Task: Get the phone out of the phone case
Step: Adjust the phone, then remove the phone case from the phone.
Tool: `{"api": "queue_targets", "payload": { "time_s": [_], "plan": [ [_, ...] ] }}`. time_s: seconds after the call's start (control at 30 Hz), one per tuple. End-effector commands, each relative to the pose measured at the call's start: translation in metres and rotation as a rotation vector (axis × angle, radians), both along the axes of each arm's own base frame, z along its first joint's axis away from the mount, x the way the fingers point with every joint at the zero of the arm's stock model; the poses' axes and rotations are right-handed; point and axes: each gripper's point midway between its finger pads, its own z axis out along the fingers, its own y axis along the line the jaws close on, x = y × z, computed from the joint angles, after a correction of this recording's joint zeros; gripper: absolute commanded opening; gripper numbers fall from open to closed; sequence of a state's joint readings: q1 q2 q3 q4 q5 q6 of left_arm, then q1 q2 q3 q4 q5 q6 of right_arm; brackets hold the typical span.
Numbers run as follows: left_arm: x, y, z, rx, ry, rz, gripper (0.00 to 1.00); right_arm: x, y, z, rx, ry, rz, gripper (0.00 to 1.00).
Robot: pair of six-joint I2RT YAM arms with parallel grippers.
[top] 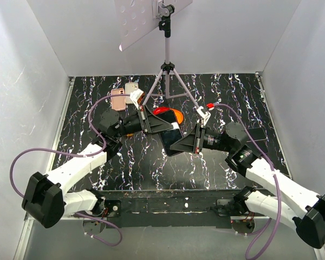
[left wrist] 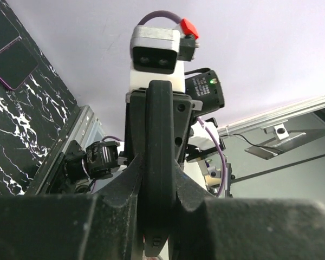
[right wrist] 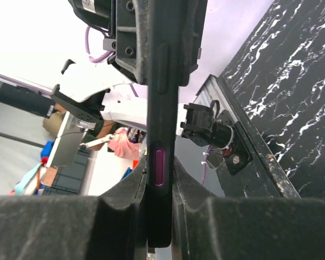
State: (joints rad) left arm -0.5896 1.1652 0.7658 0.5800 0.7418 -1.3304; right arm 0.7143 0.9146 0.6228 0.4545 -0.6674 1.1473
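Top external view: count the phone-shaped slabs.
5. One dark cased phone at centre, clamped between the left fingers and right fingers; two pale slabs next to each other on the table, back left; two dark slabs on the table, right. The arms may hide more.

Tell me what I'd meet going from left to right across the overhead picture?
Left arm's black joint → pink slab → left fingers → cased phone → right fingers → right arm's black joint.
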Motion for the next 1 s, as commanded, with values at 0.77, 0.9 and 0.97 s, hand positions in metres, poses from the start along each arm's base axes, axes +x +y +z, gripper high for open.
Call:
{"api": "queue_targets", "payload": {
  "time_s": [0.77,0.9,0.97],
  "plan": [
    [-0.027,0.011,0.047,0.005,-0.144,-0.230,0.00,-0.054,-0.028,0.045,-0.011,-0.392,0.195,0.57],
    [-0.029,0.011,0.050,-0.003,-0.151,-0.249,0.00,-0.047,-0.023,0.042,-0.029,-0.375,0.191,0.48],
    [-0.031,0.012,0.051,-0.001,-0.161,-0.255,0.00,-0.044,-0.021,0.042,-0.028,-0.370,0.194,0.42]
  ]
}}
